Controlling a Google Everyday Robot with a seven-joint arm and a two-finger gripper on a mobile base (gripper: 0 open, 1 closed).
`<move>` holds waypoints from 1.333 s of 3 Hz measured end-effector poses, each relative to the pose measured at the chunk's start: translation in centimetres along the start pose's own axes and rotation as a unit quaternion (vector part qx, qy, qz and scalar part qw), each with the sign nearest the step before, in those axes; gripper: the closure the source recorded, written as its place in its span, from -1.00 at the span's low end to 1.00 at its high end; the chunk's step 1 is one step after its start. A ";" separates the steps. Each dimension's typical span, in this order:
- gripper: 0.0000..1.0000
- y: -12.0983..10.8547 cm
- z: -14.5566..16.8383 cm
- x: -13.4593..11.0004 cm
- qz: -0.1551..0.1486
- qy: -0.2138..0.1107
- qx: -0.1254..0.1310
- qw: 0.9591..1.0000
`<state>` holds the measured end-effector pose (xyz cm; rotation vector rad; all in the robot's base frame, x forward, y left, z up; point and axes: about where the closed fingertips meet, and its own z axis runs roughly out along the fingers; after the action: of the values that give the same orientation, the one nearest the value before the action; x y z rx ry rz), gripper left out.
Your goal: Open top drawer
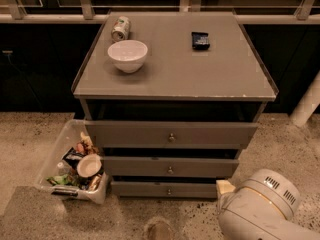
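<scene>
The top drawer (170, 133) is the widest grey front, just under the grey tabletop (200, 79), with a small round metal knob (171, 137) at its middle. None of its inside shows. Two slimmer grey drawer fronts (170, 167) (165, 188) sit below it, each with a knob. My gripper is out of view but for one pale finger tip. A white rounded part of my arm (260, 209) shows at the bottom right, low and to the right of the drawers, apart from them.
On the tabletop stand a white bowl (128, 54), a tipped can (120, 28) and a dark packet (200, 40). A clear bin of rubbish (75, 166) sits on the floor left of the drawers. A white post (307, 104) stands at the right.
</scene>
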<state>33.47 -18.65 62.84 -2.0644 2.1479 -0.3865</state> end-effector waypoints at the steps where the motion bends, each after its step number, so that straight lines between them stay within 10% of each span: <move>1: -1.00 0.0 0.0 0.0 -0.001 0.001 0.000 1.000; 2: -1.00 -2.3 0.2 -1.2 -0.017 -0.009 0.016 1.000; 4: -1.00 -13.4 -9.1 -8.0 -0.085 -0.025 0.114 0.990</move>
<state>44.21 -10.19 74.65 -2.1049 1.8106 -0.5657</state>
